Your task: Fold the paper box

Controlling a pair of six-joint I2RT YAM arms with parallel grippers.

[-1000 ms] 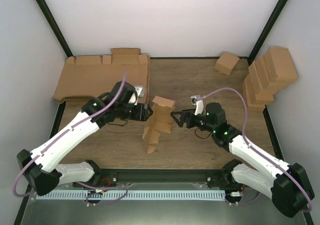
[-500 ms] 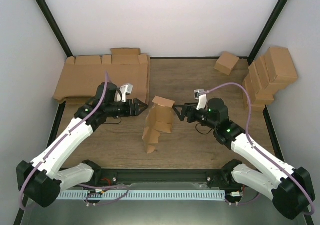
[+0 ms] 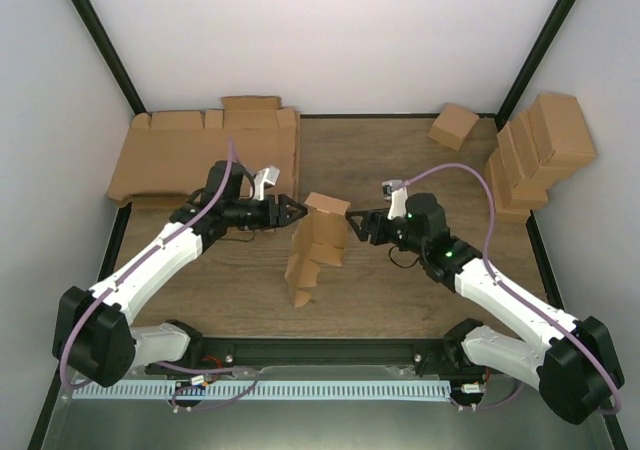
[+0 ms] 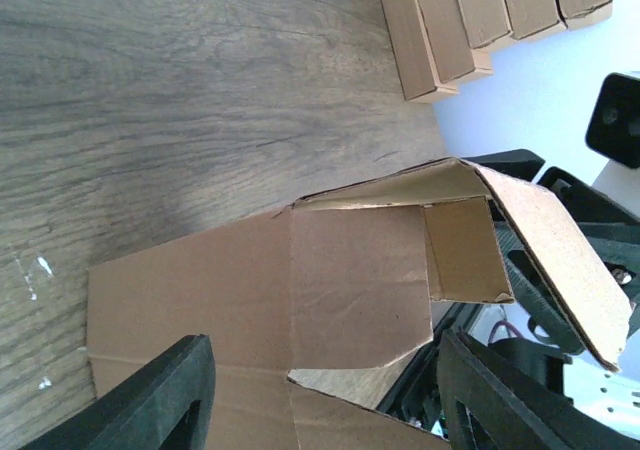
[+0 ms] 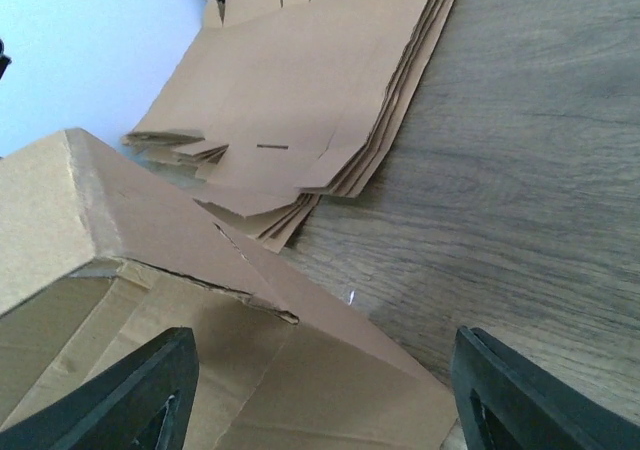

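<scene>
The paper box, a brown die-cut piece partly folded up, stands at the table's middle with a flap raised at its top. My left gripper is open just left of that top flap. My right gripper is open just right of it. In the left wrist view the paper box fills the space ahead of my left gripper, with no finger pressing on it. In the right wrist view a sloping panel of the paper box lies ahead of my right gripper, whose jaws stand wide apart.
A pile of large flat cardboard sheets lies at the back left and also shows as cardboard sheets. A small cube carton sits at the back right. Folded boxes are stacked along the right wall and show as folded boxes.
My left gripper drew back from the box's side, then came up beside the top flap. My right gripper moved toward the same flap and its jaws narrowed somewhat.
</scene>
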